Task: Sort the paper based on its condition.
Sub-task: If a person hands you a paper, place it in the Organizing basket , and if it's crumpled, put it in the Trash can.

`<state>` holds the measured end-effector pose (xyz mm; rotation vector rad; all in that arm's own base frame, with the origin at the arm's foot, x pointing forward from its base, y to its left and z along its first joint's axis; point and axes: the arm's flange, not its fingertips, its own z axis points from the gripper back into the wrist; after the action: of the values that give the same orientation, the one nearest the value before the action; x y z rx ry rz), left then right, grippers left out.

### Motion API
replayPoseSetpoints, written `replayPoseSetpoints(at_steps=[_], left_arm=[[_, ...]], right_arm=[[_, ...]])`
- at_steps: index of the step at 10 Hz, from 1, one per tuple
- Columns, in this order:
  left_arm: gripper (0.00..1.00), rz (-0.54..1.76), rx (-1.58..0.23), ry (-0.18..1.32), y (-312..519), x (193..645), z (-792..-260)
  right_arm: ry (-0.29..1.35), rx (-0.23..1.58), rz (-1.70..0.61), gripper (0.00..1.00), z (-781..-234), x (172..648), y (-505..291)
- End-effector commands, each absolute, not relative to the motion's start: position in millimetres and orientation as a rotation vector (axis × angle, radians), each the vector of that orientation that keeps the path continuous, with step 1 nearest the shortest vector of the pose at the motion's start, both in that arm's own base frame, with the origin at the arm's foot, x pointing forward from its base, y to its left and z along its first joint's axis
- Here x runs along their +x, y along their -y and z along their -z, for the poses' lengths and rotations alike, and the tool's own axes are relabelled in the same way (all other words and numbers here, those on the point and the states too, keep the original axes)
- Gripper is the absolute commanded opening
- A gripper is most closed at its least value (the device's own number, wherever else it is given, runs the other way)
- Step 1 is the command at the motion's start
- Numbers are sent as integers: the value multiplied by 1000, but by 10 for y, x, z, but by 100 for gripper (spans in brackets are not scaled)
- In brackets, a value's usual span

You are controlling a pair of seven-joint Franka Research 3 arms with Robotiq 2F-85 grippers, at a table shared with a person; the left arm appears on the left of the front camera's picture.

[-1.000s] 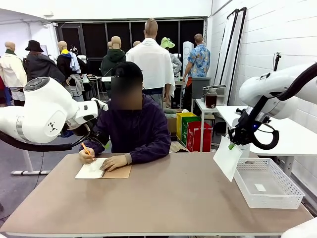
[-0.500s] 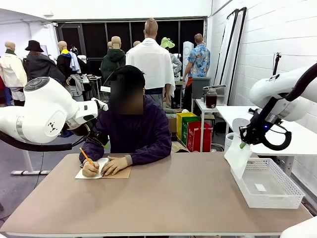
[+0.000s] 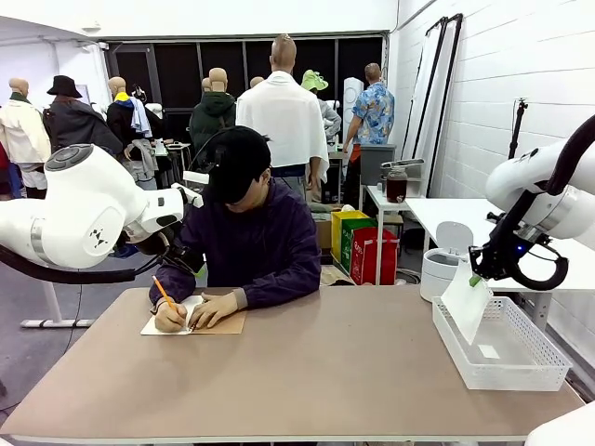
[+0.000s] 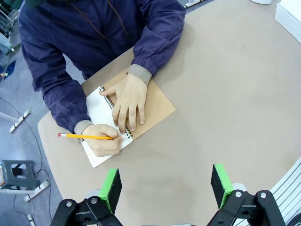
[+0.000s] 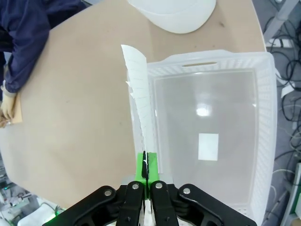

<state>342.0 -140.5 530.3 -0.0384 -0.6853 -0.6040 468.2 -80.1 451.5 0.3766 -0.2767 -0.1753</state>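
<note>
A white sheet of paper [image 3: 467,307] hangs from my right gripper [image 3: 477,278], which is shut on its top edge above the near left rim of the white mesh basket [image 3: 539,376]. In the right wrist view the sheet [image 5: 140,103] stands edge-on over the basket's wall [image 5: 141,155], pinched at my right gripper [image 5: 144,170]. My left gripper [image 4: 164,186] is open, high above the table near the person's spiral notebook [image 4: 106,113]. The person holds a pencil [image 4: 84,137] on the notebook page, with the other hand [image 4: 128,99] flat on it.
The basket [image 5: 207,141] has a small label on its floor. A white round bin [image 3: 442,260] stands just inside the table's far right edge. The person sits at the far left side, over the notebook [image 3: 191,318]. The brown tabletop [image 3: 325,372] stretches wide between them.
My right gripper has carried the sheet rightwards and a little down, from beside the basket to over its left rim. The person's writing hand has shifted slightly; the left arm is still.
</note>
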Motion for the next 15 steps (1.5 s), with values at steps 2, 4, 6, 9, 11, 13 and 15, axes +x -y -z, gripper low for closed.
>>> replayPoseSetpoints(at_steps=[2, 4, 6, 9, 11, 13, 15], left_arm=[[100, 603, -37, 684, 1395, 3425, -5298], [100, 603, -37, 684, 1395, 3425, -5298], [100, 603, -37, 684, 1395, 3425, -5298], [100, 603, -37, 684, 1395, 3425, -5298], [100, 603, -37, 684, 1395, 3425, -5298], [100, 603, -37, 684, 1395, 3425, -5298], [100, 603, -37, 684, 1395, 3425, -5298]], right_arm=[[259, 428, 171, 0, -4232, 4724, 820], [236, 427, 207, 0, -4068, 4703, 804], [229, 398, 242, 0, -3906, 4658, 788], [190, 306, 247, 0, -3625, 4595, 791], [178, 254, 267, 0, -3541, 4611, 750], [157, 227, 284, 0, -3516, 4632, 700], [110, 218, 286, 38, -3538, 4660, 657]])
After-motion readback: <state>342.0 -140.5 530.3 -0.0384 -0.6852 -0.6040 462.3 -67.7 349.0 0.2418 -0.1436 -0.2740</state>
